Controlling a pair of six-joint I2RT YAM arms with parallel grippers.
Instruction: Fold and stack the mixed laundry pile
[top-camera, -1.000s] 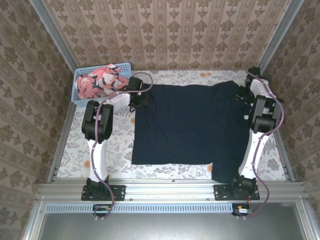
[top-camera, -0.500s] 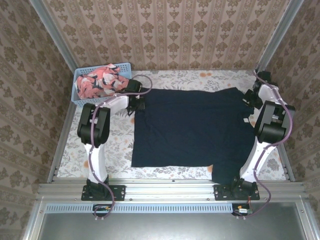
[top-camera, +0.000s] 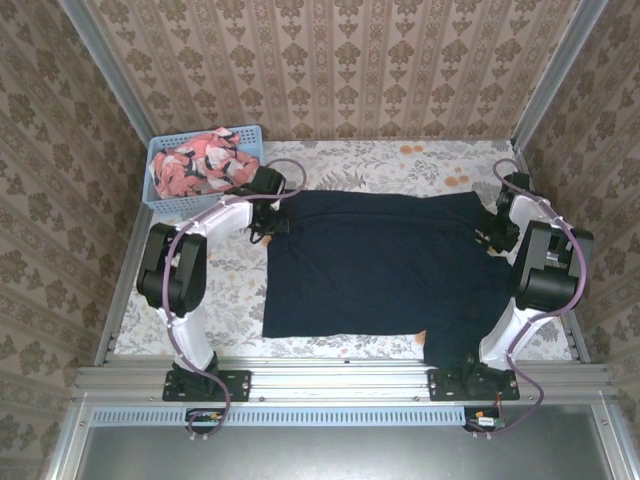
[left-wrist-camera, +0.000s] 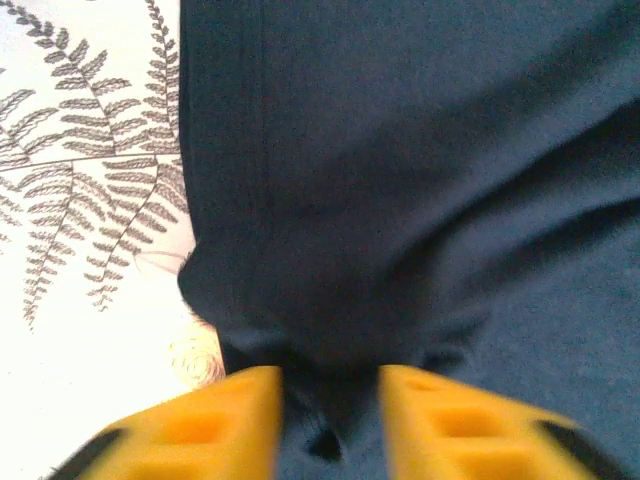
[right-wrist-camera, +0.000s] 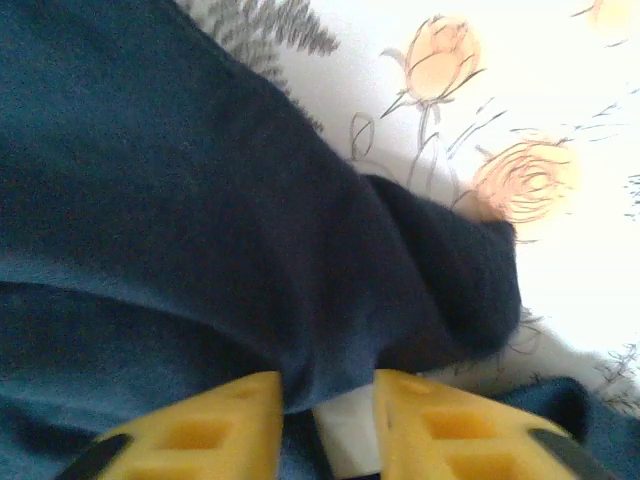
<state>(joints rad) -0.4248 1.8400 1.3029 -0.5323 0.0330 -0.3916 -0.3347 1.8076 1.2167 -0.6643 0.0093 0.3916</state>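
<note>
Left gripper (left-wrist-camera: 330, 388) opening over bunched navy garment (top-camera: 385, 260) corner; right gripper (right-wrist-camera: 327, 392) opening at thin edge. Risk: right edge slips out mid-fold, skewing crease.

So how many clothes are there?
2. The navy garment lies spread across the middle of the table. The coral-pink garment sits bunched in the light blue basket at the far left corner. More could be hidden beneath it.
</note>
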